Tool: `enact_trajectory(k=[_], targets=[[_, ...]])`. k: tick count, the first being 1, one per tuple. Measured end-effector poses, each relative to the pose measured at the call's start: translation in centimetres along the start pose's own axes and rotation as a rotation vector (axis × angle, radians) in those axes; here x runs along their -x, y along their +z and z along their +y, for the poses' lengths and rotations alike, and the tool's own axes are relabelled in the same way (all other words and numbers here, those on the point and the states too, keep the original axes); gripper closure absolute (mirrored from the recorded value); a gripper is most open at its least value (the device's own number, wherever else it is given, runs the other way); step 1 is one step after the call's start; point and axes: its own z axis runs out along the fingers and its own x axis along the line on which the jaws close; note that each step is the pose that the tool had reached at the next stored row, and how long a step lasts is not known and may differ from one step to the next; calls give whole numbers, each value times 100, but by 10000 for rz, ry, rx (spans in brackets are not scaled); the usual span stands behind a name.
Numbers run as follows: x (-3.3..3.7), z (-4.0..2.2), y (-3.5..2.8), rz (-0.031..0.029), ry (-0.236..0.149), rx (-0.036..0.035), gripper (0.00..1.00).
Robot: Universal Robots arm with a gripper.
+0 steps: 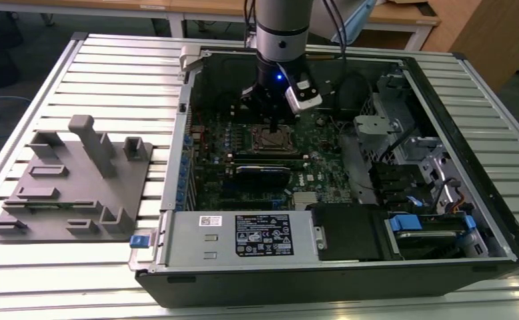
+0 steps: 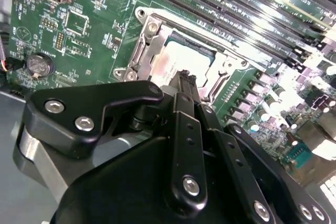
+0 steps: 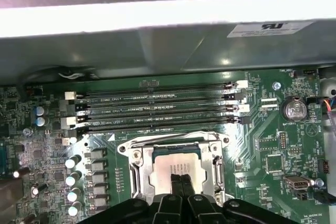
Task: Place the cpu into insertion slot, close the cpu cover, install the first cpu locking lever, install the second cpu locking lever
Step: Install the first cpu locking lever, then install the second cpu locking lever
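The tool [image 3: 180, 178] hangs over the cpu [image 3: 176, 167], fingers pressed together with nothing between them, tips at or just above the dull grey lid (likely pressing or checking seating). The cpu lies in the slot [image 3: 137, 167], framed by the silvery cover [image 3: 214, 159]; black memory slots [image 3: 157, 109] lie at twelve o'clock.
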Motion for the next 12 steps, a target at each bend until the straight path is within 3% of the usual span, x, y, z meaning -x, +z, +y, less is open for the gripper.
enact_trajectory(k=[2, 3, 4, 12], targets=[[0, 0, 0, 0, 1, 4, 89], [0, 0, -1, 40, 23, 415, 89], [1, 0, -17, 43, 26, 462, 89], [2, -2, -29, 45, 25, 458, 89]])
